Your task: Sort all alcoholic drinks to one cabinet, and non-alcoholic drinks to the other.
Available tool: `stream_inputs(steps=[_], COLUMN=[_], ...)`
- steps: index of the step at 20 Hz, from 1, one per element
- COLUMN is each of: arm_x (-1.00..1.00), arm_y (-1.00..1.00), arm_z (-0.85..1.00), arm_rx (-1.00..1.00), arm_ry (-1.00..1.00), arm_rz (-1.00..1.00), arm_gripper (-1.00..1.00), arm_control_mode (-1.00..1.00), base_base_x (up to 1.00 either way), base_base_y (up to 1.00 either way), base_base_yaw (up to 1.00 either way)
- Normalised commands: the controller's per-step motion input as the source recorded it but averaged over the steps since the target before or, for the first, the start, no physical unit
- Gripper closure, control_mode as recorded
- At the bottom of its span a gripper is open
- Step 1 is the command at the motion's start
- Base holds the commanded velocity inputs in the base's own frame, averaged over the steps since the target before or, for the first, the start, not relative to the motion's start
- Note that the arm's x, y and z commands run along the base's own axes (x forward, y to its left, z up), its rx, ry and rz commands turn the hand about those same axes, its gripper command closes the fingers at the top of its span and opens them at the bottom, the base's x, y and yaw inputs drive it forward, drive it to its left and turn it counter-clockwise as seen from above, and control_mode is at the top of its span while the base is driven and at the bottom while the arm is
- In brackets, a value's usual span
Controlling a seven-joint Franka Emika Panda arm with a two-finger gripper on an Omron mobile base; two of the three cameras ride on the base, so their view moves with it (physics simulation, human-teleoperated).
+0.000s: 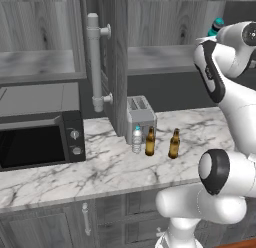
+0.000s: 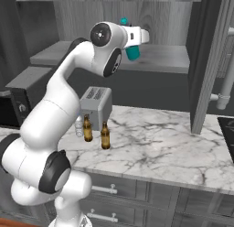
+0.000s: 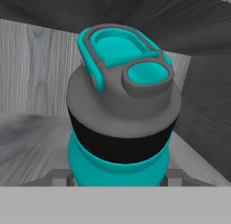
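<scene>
Marble-veined tabletop ran below two dark grey wall cabinets, doors swung open, pale bar handle standing out from the nearer door. Reached high toward the right-hand cabinet's grey shelf, with the end effector clamped on the teal flask. Held the flask upright by its lower body, dark cap and teal loop uppermost in the hand view, probably so that it could be stood straight on the shelf without tipping. Could not tell whether its base touched the shelf or hung just above it; wood-grain back wall close behind suggested the flask was already inside the cabinet opening.

Left on the tabletop, in front of the toaster: clear ribbed water bottle just beside one amber beer bottle, second beer bottle a little apart to the side. Grouped near the open cabinets, all within easy reach for later sorting. Microwave sat well clear to the left. Judged the task early: three drinks not yet shelved.
</scene>
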Motion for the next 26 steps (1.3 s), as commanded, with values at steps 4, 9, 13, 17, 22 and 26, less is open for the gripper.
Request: stream_inputs(steps=[4, 9, 13, 17, 22, 26], arm_x=[0.15, 0.13, 0.12, 0.1, 0.11, 0.11], arm_y=[-0.02, -0.03, -0.05, -0.08, -0.09, -0.08], arm_z=[-0.05, -0.06, -0.07, -0.07, -0.07, -0.08], arm_rx=[0.0, 0.0, 0.0, 0.01, 0.0, 0.0], arm_ry=[0.0, 0.02, 0.03, 0.02, 0.0, 0.0], arm_rz=[0.0, 0.0, 0.0, 0.0, 0.0, 0.0], arm_gripper=[1.0, 1.0, 1.0, 1.0, 1.0, 1.0], arm_control_mode=[-1.0, -1.0, -1.0, -1.0, -1.0, -1.0], base_base_x=[0.0, 0.0, 0.0, 0.0, 0.0, 0.0], base_base_y=[0.0, 0.0, 0.0, 0.0, 0.0, 0.0], base_base_yaw=[0.0, 0.0, 0.0, 0.0, 0.0, 0.0])
